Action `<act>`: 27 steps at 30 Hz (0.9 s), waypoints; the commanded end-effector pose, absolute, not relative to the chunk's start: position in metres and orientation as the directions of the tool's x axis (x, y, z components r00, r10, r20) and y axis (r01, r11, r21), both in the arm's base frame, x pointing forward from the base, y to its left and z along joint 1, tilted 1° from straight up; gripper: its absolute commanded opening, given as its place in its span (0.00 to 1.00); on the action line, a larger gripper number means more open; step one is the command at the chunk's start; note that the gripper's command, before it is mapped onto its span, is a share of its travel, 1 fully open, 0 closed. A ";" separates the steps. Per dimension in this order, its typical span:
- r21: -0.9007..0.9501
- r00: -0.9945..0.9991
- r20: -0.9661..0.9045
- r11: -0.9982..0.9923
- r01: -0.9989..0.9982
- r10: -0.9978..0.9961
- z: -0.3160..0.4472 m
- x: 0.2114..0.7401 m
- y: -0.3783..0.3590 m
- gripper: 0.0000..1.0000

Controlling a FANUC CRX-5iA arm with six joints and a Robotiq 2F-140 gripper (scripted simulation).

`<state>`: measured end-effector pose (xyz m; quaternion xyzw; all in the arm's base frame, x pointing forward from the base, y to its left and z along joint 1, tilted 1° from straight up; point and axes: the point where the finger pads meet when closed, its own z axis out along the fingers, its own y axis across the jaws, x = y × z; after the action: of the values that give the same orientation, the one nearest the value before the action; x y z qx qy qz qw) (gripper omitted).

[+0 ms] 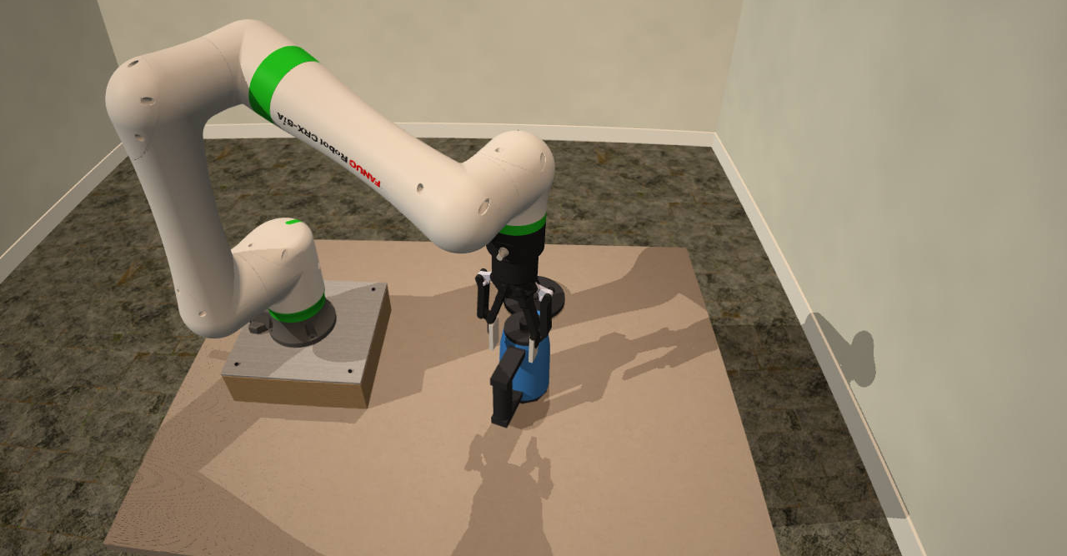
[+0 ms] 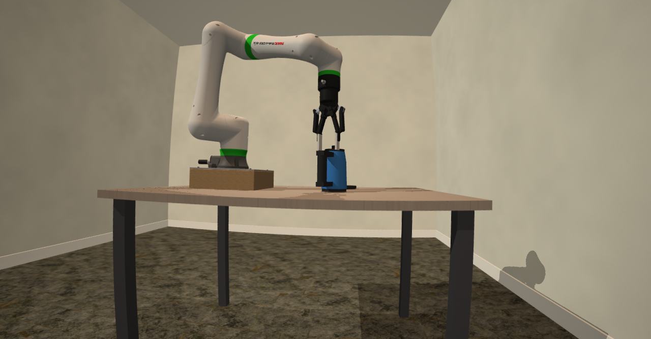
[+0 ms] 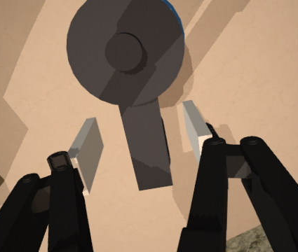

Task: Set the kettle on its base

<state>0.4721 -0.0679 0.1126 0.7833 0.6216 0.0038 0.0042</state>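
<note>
A blue kettle [image 1: 538,372] [image 2: 337,170] [image 3: 125,49] with a dark lid stands upright on the wooden table [image 1: 633,441] [image 2: 295,200]. Its black handle [image 1: 505,392] [image 3: 145,147] points toward the table's front. The round black base [image 1: 556,298] [image 2: 350,186] lies flat on the table just behind the kettle, apart from it. My gripper [image 1: 511,349] [image 2: 328,148] [image 3: 141,124] points straight down at the kettle's top. It is open, with one finger on each side of the handle's top bar and a gap on both sides. The stud on the base is hidden.
The arm's wooden pedestal [image 1: 313,373] [image 2: 232,178] stands at the table's left. A wall runs close along the right side of the table.
</note>
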 end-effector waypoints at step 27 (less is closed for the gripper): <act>0.012 0.227 0.001 -0.227 0.974 0.974 0.108 0.472 -0.068 0.47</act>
<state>0.4722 -0.0679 0.1103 0.7833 0.6216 0.0038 0.0042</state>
